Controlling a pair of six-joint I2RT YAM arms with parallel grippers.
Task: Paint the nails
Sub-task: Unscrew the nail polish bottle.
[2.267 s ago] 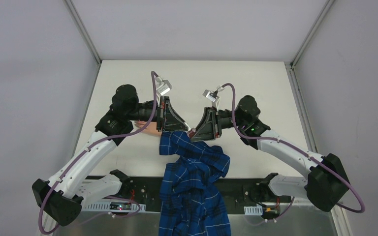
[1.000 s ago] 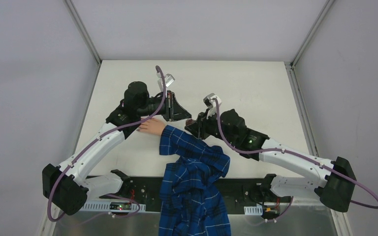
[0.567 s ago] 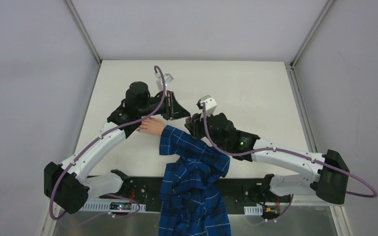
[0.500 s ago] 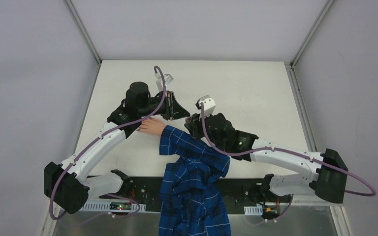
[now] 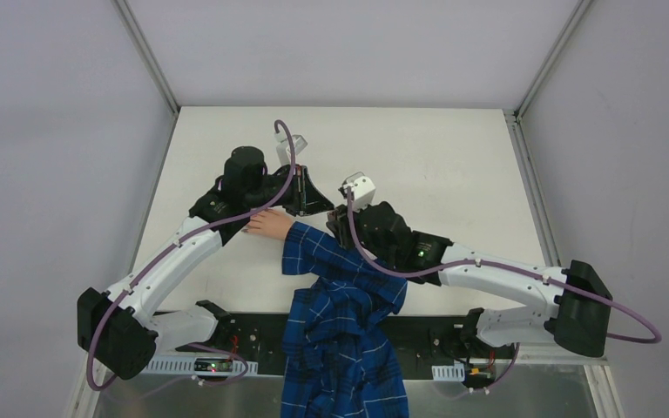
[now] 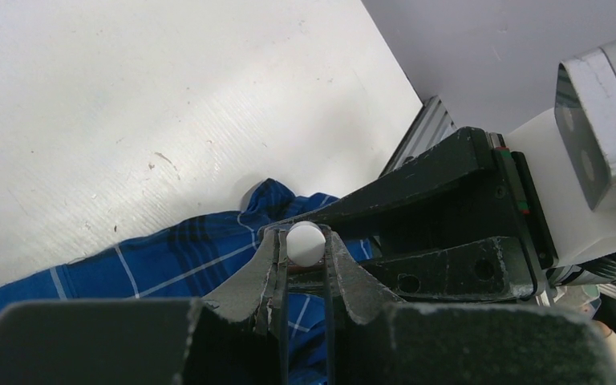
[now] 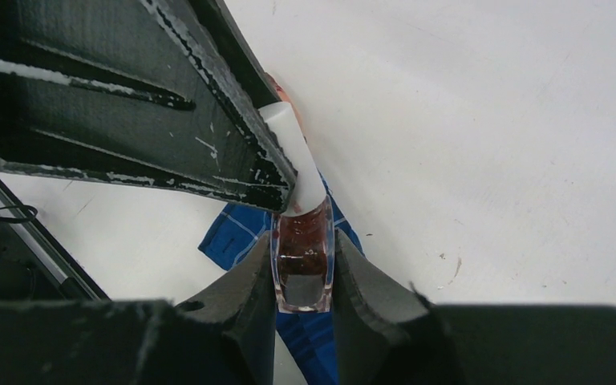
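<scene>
- Nails: on the fingertips of the pale pinkish hand [image 5: 270,224]; too small to make out from overhead, with the fingertip end pointing left and tucked under the left arm.
- Hand: flat on the white desk [image 5: 453,165], near its middle, palm down as far as can be told.
- Blue plaid sleeve [image 5: 341,292]: runs from the wrist back toward the near edge, bunched between the two arm bases and hanging over that edge.
- Polish bottle [image 7: 302,258]: small, clear glass, dark red liquid inside; held just right of the hand, with plaid cloth behind it.
- White cap [image 6: 305,244]: round, meeting the bottle's top at a slight tilt; whether screwed tight or loose cannot be told.
- Left end effector [image 6: 305,255]: pressed together on the white cap, one finger on each side.
- Right end effector [image 7: 302,273]: pinching the polish bottle by its glass body, one finger on each side.
- Both end effectors: tip to tip over the sleeve's cuff, close beside the hand.
</scene>
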